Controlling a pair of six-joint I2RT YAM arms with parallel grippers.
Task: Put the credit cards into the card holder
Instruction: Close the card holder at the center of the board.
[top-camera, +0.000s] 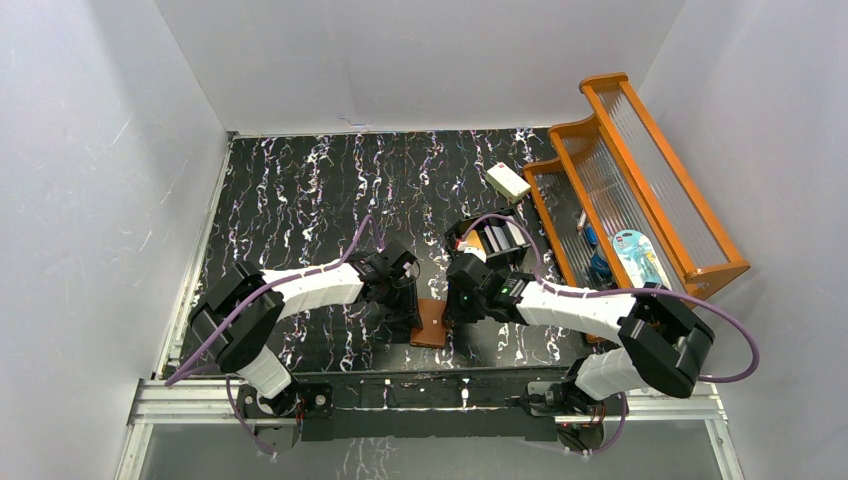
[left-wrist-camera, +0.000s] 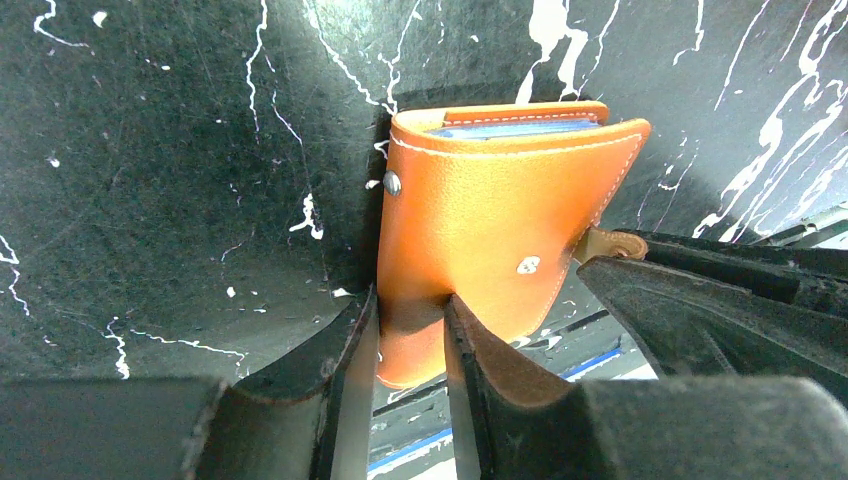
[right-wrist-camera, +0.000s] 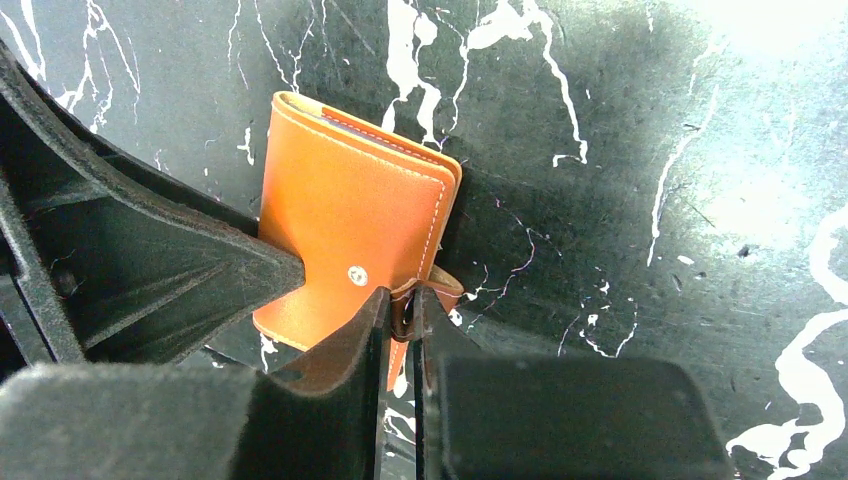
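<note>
The card holder (top-camera: 432, 322), a brown leather wallet, is folded shut and held off the dark table near its front edge, between both arms. My left gripper (left-wrist-camera: 410, 305) is shut on the wallet's left edge (left-wrist-camera: 490, 230). A pale blue inner edge (left-wrist-camera: 520, 128) shows at the wallet's top. My right gripper (right-wrist-camera: 402, 300) is shut on the snap tab (right-wrist-camera: 440, 285) at the side of the card holder (right-wrist-camera: 340, 210). No loose credit cards show clearly. Thin pale strips stand in a black box (top-camera: 495, 240) behind the right wrist, too small to tell what they are.
A white block (top-camera: 508, 181) lies at the back, right of centre. An orange wooden rack (top-camera: 640, 180) with ribbed clear shelves fills the right side and holds a few small items. White walls close in the left, back and right.
</note>
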